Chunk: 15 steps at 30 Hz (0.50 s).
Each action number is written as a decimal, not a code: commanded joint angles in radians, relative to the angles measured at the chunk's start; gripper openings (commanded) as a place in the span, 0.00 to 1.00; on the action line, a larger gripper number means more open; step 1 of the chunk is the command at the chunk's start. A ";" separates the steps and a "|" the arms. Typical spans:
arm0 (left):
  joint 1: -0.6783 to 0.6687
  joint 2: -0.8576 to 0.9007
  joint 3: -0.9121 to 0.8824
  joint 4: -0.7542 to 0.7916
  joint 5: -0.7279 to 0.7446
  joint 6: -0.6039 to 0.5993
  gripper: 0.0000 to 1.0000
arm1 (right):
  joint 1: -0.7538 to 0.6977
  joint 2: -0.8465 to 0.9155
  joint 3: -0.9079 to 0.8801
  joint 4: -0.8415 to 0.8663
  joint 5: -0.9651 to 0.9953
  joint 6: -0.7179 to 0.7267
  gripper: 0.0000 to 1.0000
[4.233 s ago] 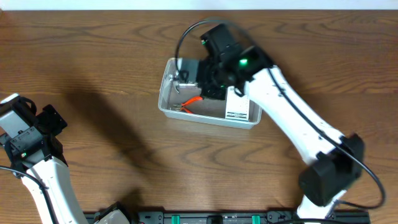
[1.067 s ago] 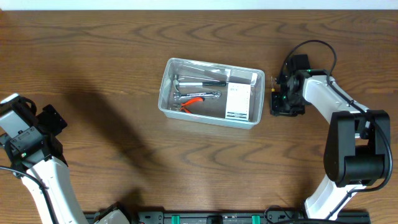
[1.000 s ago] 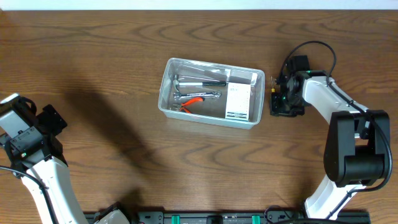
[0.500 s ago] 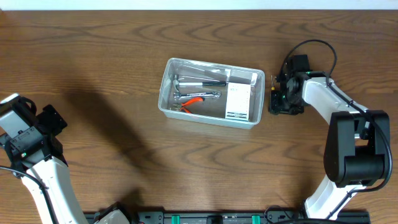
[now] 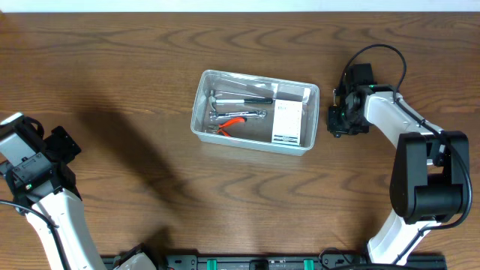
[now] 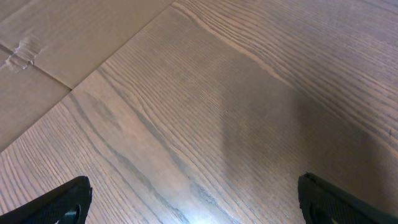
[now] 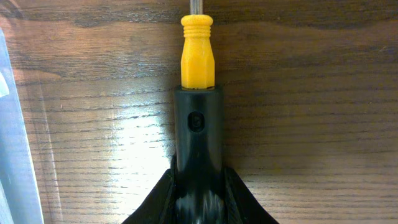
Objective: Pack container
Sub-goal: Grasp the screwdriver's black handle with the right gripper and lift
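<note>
Wood-grain table [image 5: 112, 67] fills every view, and the clear container [image 5: 247, 142] is set near its middle, loaded with orange-handled pliers [image 5: 234, 120], other metal tools and a white box [image 5: 289, 120] whose print cannot be read. Just right of it, a screwdriver [image 7: 197, 56] with a yellow-and-black handle is clamped in the right end effector [image 7: 197, 193]. Pick-up is judged to be in hand; a lift over the rim is called for next. The left end effector [image 6: 196, 202] is held wide and empty, well apart.

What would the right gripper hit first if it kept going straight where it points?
The screwdriver: its black handle already sits between the fingers of the right gripper. Directly behind it, seemingly close, is the wooden table.
</note>
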 commanded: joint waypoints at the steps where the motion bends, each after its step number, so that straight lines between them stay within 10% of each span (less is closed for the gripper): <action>1: 0.005 0.004 0.009 -0.003 0.003 0.010 0.98 | 0.001 0.063 -0.019 -0.003 -0.003 -0.009 0.02; 15: 0.005 0.004 0.009 -0.003 0.003 0.010 0.98 | -0.002 -0.187 0.346 -0.211 -0.014 -0.050 0.01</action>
